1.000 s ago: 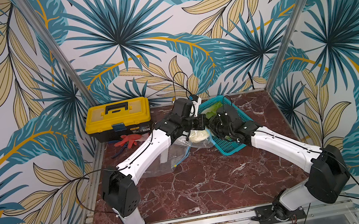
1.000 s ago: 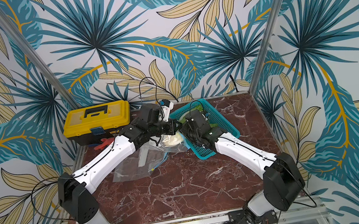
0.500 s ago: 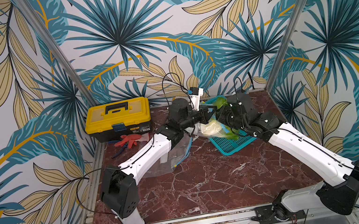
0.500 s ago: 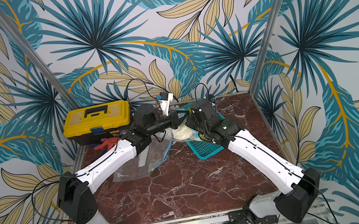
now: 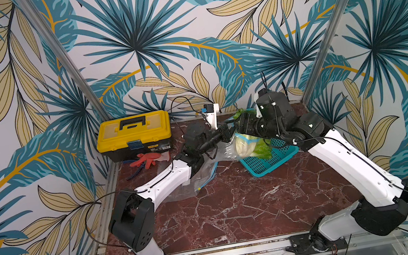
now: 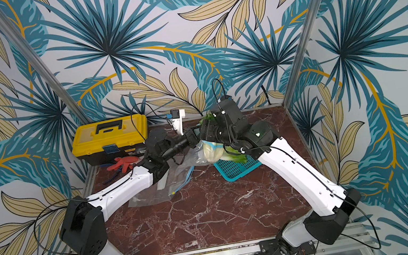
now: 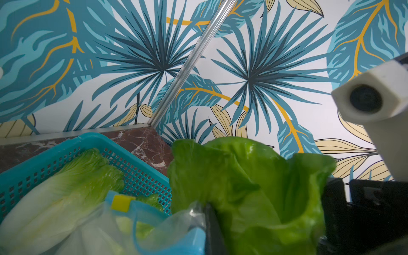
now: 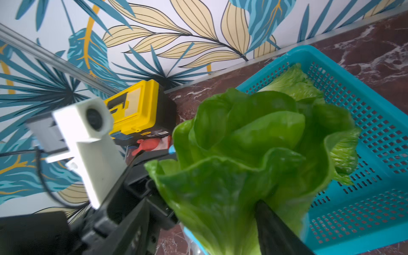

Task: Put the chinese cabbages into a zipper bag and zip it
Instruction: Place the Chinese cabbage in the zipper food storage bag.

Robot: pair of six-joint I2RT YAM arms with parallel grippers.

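My left gripper (image 5: 229,133) (image 7: 208,229) is shut on the rim of the clear zipper bag (image 5: 225,152) and holds its mouth up beside the basket. The bag's blue zip strip carries a yellow slider (image 7: 122,203). One of the chinese cabbages (image 8: 242,154) (image 7: 242,187) stands upright in the bag mouth, white base (image 5: 241,147) down inside the plastic. My right gripper (image 5: 240,125) (image 8: 202,201) straddles its green leaves with jaws open, and there is a gap at one finger. Another cabbage (image 7: 66,183) (image 8: 293,84) lies in the blue basket (image 5: 273,161).
The yellow toolbox (image 5: 133,134) stands at the back left with a red glove (image 5: 146,160) in front of it. More clear plastic (image 5: 195,183) lies flat on the marble table under my left forearm. The walls close in behind and at both sides.
My right arm has moved toward the back and to the right. The left gripper has raised the bag rim. The right jaws have widened.
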